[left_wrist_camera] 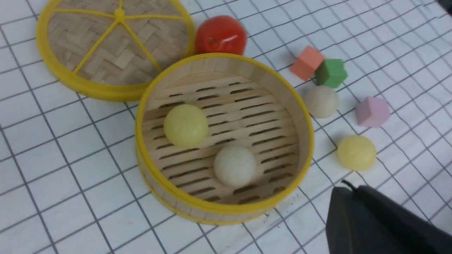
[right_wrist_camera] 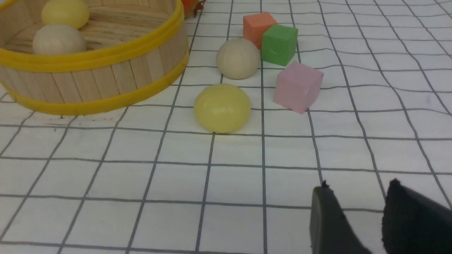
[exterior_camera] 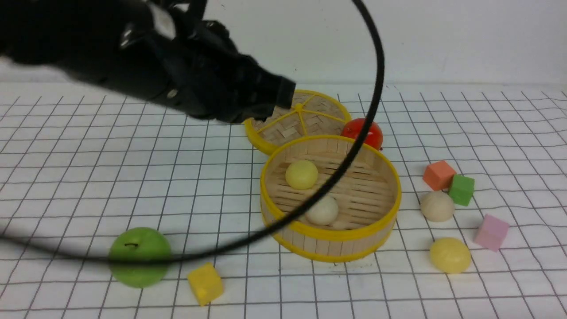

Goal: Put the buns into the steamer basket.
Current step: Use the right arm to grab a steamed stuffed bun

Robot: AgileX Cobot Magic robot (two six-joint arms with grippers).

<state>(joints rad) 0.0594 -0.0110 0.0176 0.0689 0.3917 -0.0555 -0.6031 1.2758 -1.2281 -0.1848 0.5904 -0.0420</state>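
Fingertips (right_wrist_camera: 332, 218) of right gripper (right_wrist_camera: 356, 185) stood narrowly apart, empty | left gripper (exterior_camera: 274, 99): closed | steamer basket (exterior_camera: 330, 232) held two buns (exterior_camera: 301, 174); loose yellow bun (right_wrist_camera: 221, 107) and loose beige bun (right_wrist_camera: 238, 58) lay just right of it | judged: widen first, straddle loose yellow bun, keep off pink cube (right_wrist_camera: 298, 86)
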